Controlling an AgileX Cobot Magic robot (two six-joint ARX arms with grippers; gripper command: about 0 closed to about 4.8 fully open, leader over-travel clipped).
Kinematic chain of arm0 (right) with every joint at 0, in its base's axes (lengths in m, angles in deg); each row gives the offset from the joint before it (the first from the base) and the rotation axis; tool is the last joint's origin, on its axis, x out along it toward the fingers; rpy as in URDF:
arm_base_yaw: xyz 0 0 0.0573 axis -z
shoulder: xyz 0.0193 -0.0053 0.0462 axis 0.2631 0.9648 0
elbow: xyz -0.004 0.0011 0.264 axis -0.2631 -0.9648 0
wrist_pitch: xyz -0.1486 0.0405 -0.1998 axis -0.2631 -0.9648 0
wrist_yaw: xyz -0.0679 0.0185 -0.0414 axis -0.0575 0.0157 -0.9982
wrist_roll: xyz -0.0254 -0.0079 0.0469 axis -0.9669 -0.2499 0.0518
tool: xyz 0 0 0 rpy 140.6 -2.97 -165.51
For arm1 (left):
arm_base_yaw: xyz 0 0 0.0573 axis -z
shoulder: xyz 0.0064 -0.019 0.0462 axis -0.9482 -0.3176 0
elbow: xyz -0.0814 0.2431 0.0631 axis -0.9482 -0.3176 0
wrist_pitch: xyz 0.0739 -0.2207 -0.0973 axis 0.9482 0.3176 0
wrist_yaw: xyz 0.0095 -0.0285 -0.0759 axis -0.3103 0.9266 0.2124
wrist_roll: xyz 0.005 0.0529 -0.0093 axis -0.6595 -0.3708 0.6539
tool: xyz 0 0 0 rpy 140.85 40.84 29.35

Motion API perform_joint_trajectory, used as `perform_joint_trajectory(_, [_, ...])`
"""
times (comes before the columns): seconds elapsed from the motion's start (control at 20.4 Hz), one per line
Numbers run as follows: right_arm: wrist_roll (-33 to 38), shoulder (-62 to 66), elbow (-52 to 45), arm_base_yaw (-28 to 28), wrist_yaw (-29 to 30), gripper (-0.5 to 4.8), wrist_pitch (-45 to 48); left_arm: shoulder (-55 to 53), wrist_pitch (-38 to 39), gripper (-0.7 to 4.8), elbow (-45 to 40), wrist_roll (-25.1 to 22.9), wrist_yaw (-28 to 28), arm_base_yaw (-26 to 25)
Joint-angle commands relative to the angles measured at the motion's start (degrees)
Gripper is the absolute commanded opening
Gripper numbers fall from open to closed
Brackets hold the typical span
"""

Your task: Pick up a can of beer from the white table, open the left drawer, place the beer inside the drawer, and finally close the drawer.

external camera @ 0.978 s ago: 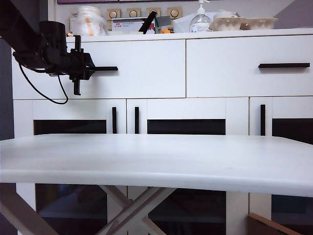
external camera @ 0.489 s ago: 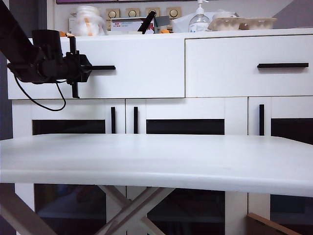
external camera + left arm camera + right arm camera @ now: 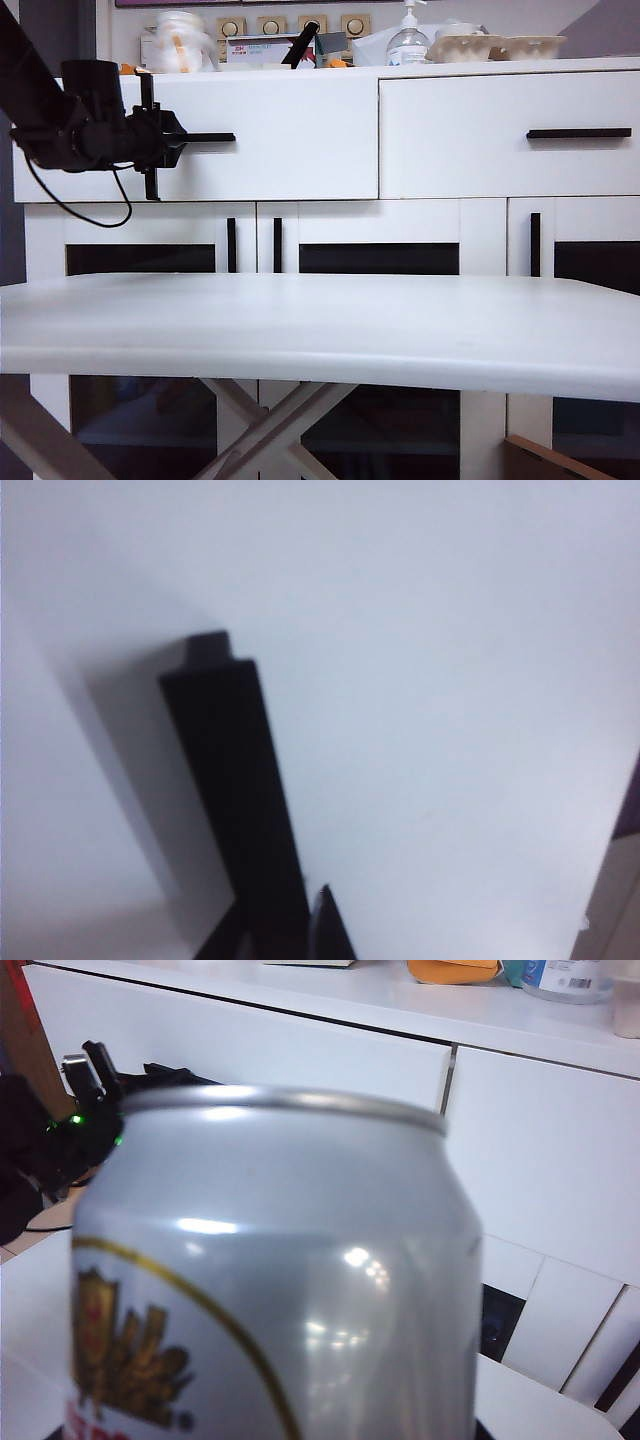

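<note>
I see two wide white drawer fronts; my left end effector [image 3: 152, 138] is clamped on the left drawer's [image 3: 270, 135] thin black bar handle [image 3: 235, 790]. Only the right wrist view shows one shiny silver beer can [image 3: 280, 1280], close up; I cannot tell the right end effector's grip.

The left gripper [image 3: 160, 137] is standing at the left end of the left drawer's handle [image 3: 205, 137], with its jaws closed on the bar. The left arm is reaching in level from the left side of this handle, and the wrist is turned so the fingers [image 3: 151, 182] are lying one above the other. The right gripper is not showing its fingers in the right wrist view; the can of beer [image 3: 280, 1270] is filling that view, close before the camera.
</note>
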State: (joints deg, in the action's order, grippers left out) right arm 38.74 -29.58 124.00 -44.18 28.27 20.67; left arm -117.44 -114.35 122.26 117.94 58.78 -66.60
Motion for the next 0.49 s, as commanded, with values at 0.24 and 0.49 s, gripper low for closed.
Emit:
perform_joint_trajectory(0.24, [-0.04,-0.48,0.66,-0.02,0.09,2.02,3.63,8.39,-17.55,-0.07,-19.67,-0.5,-0.52,0.46])
perform_joint_trajectory(0.49, [0.0,-0.5,0.66,-0.02,0.09,2.02,3.58,14.8,-18.12,-0.06,-28.98,-0.92,-0.07,0.44])
